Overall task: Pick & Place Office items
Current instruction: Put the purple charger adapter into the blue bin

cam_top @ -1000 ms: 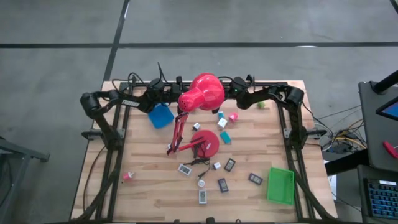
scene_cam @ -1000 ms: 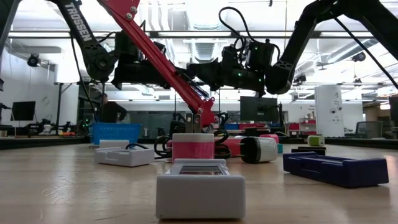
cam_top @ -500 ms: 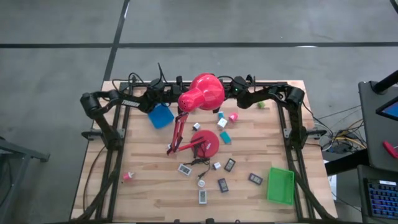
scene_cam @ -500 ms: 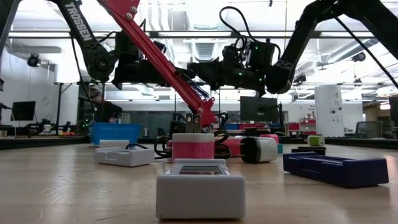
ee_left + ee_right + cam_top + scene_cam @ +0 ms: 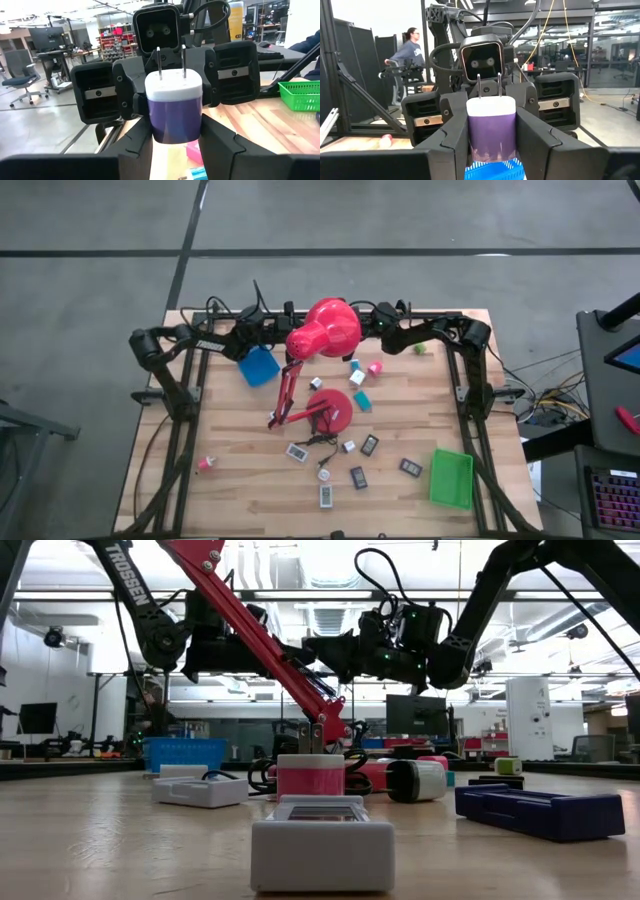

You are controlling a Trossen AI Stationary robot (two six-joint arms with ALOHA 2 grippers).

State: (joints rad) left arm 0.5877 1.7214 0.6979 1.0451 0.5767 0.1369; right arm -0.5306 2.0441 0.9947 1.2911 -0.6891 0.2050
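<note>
A small charger plug, purple body with a white top and two prongs, sits up off the table between both grippers, in the left wrist view (image 5: 175,112) and the right wrist view (image 5: 491,127). My left gripper (image 5: 175,150) and right gripper (image 5: 492,150) face each other at the table's far edge, each shut on it. In the high view the red lamp's head (image 5: 325,330) hides them. Small office items lie on the table: pink (image 5: 375,367), teal (image 5: 362,400) and white (image 5: 356,377) blocks, and dark (image 5: 369,445) and white (image 5: 326,496) flat pieces. My left gripper pinches the charger's purple body (image 5: 155,131) between its two fingers, coming in level from the table's left. The charger is lifted clear, prongs up. My right gripper pinches the same purple body (image 5: 476,135) between its two fingers, level from the table's right, opposite the left gripper.
The red lamp stands on its round base (image 5: 332,410) mid-table, its arm slanting up to the head over the grippers. A blue tray (image 5: 259,366) lies at the far left, a green tray (image 5: 450,478) at the near right. A person (image 5: 410,50) walks beyond the table.
</note>
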